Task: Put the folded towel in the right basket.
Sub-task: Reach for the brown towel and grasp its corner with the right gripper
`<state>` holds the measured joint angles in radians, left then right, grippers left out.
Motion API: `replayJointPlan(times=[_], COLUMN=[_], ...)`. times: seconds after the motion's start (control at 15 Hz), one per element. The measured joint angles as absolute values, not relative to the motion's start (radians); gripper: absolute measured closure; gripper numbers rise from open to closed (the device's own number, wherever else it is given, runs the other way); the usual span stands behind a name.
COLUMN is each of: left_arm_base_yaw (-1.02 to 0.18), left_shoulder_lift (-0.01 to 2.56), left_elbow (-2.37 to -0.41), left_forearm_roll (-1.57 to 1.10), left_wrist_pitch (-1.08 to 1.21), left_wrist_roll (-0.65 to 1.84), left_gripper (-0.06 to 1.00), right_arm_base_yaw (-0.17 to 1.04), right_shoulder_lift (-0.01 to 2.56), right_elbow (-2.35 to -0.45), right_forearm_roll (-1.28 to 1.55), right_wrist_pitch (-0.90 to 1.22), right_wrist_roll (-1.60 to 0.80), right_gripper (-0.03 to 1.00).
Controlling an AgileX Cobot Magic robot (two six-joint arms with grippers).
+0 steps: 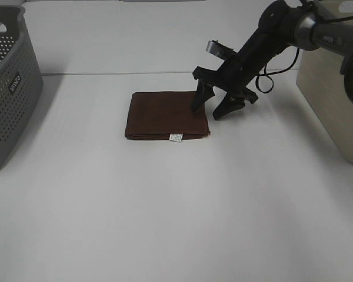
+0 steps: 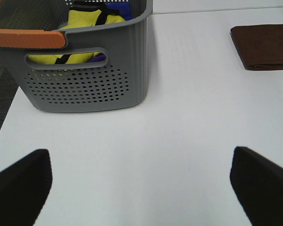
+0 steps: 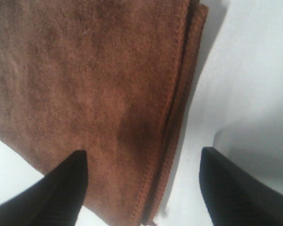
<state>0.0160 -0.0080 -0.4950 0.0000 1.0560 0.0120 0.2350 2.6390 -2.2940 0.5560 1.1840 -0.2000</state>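
The right gripper [image 1: 207, 111] stands open astride the right edge of the folded towel [image 1: 165, 114], which lies flat on the table [image 1: 165, 205], left of the right basket [image 1: 329, 106]. Closing here may pinch only the top layers, letting it unfold when lifted; the left gripper [image 2: 139, 153] hangs open

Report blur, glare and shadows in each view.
Exterior high: even light, white table nearly washed out, soft shadow beside the right gripper. Left wrist: grey basket sharp, left gripper fingers dark and blurred. Right wrist: towel close and slightly soft, shadow along its folded edge.
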Motion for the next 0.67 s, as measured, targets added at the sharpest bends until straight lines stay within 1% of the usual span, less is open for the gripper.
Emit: replayJointPlan(times=[0.33, 0.4, 0.47, 0.53, 0.6, 0.67], left_arm_base_yaw=[0.016, 0.016, 0.016, 0.016, 0.016, 0.016], left_shoulder_lift=[-0.008, -0.008, -0.008, -0.008, -0.008, -0.008], left_elbow=[-0.495, -0.495, -0.495, -0.495, -0.495, -0.495], left_forearm_roll=[0.0, 0.0, 0.0, 0.0, 0.0, 0.0], left_wrist_pitch=[1.056, 1.056, 1.056, 1.056, 1.056, 1.056], left_wrist_roll=[0.012, 0.012, 0.012, 0.012, 0.012, 0.012], left_gripper=[-0.03, -0.03, -0.03, -0.03, -0.03, -0.03], right_arm_base_yaw=[0.235, 0.237, 0.244, 0.244, 0.253, 0.265], right_shoulder_lift=[2.675, 2.686, 2.691, 2.691, 2.696, 2.698], right_elbow=[-2.301, -2.303, -2.303, -2.303, -2.303, -2.303], right_forearm_roll=[0.626, 0.677, 0.685, 0.685, 0.686, 0.666], right_wrist_pitch=[1.128, 1.118, 1.111, 1.111, 1.101, 1.086], right_wrist_roll=[-0.212, -0.249, -0.268, -0.268, -0.279, -0.279], right_gripper=[0.33, 0.34, 0.39, 0.39, 0.48, 0.78])
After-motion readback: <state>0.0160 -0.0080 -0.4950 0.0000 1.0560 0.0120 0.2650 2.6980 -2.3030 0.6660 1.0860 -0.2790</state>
